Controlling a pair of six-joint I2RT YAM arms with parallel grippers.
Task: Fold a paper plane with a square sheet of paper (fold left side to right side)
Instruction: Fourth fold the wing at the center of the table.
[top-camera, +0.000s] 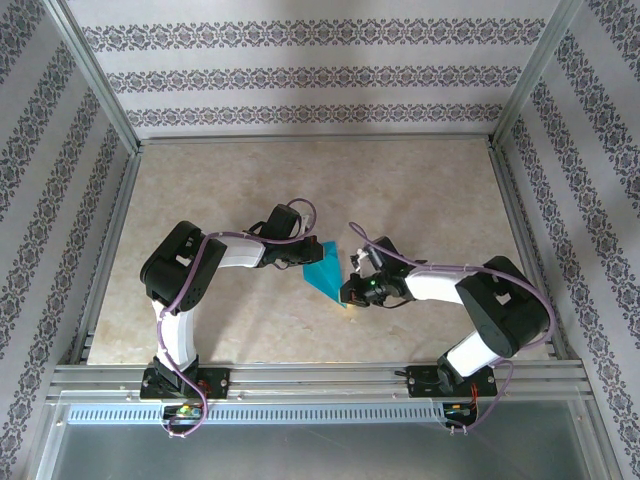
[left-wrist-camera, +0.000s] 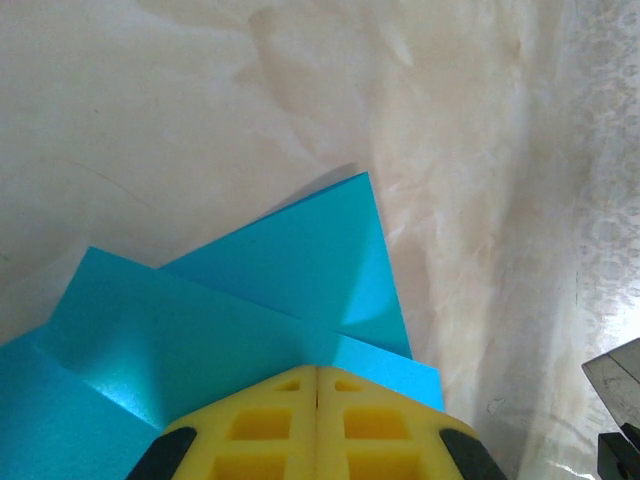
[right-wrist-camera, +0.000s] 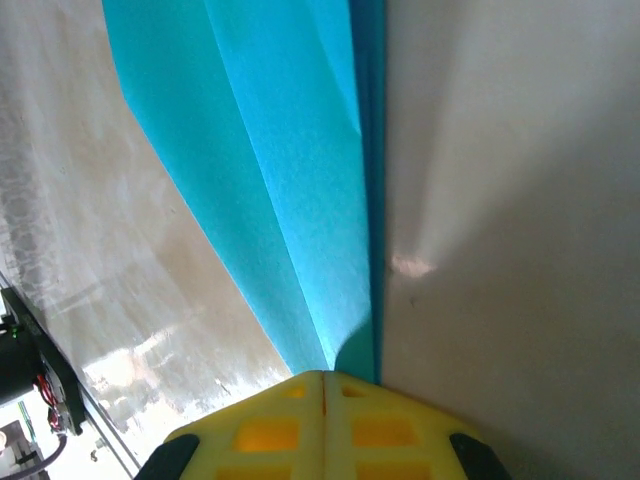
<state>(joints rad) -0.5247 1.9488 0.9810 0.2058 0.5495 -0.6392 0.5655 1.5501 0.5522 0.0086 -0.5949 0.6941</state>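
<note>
The sheet of paper (top-camera: 328, 268) lies mid-table as a teal, creased, roughly triangular shape, narrowing toward the near right. My left gripper (top-camera: 303, 257) is at its left edge. In the left wrist view its yellow fingers (left-wrist-camera: 270, 425) are shut, with the tips of the left gripper (left-wrist-camera: 317, 368) over the paper's overlapping folded layers (left-wrist-camera: 250, 300). My right gripper (top-camera: 351, 302) is at the paper's near point. In the right wrist view the right gripper (right-wrist-camera: 324, 374) is shut, its tips at the narrow end of the paper (right-wrist-camera: 270, 170). Each gripper most likely has paper between its pads.
The beige marbled tabletop (top-camera: 420, 190) is framed by aluminium rails (top-camera: 320, 375) and patterned walls (top-camera: 300, 75). Open tabletop lies behind and to both sides of the paper. Part of the right arm (left-wrist-camera: 620, 400) shows at the edge of the left wrist view.
</note>
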